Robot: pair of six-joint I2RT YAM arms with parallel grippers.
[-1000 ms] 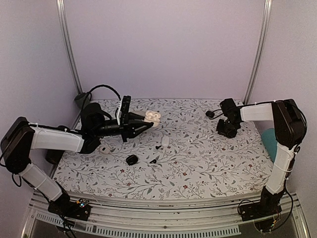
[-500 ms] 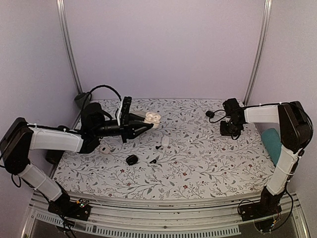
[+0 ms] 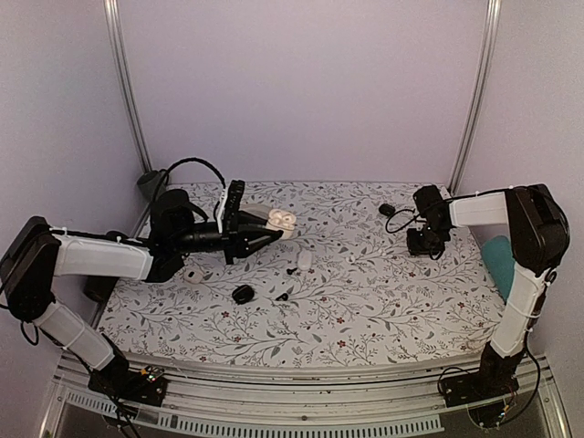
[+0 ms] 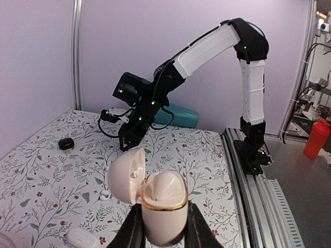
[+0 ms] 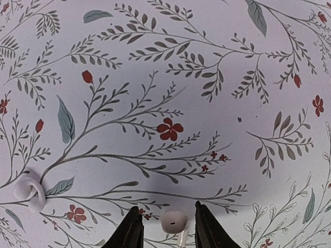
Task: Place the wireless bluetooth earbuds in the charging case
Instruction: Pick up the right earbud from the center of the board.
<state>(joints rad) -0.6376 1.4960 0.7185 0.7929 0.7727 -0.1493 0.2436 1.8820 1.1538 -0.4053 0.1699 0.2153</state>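
The charging case [image 4: 163, 206] is cream with a gold rim, and its lid [image 4: 125, 174] hangs open to the left. My left gripper [image 4: 164, 230] is shut on the case's body and holds it upright above the table; in the top view the case [image 3: 280, 219] sits at the left gripper's [image 3: 260, 232] tip. One of the wireless bluetooth earbuds [image 5: 174, 222], white with a small dark slot, lies on the floral cloth. My right gripper [image 5: 166, 213] is low over it, open, with a gap on each side. From above, the right gripper [image 3: 425, 242] hides that earbud.
A small curled white piece [image 5: 29, 192] lies to the left of the right gripper. Mid-table are a white oval object [image 3: 304, 260], a black oval [image 3: 243, 294] and small black bits [image 3: 282, 296]. A teal object [image 3: 497, 260] sits at the right edge.
My right gripper has shifted a little to the right and lower over the cloth, and its jaws have spread slightly. The left arm and the case have barely moved.
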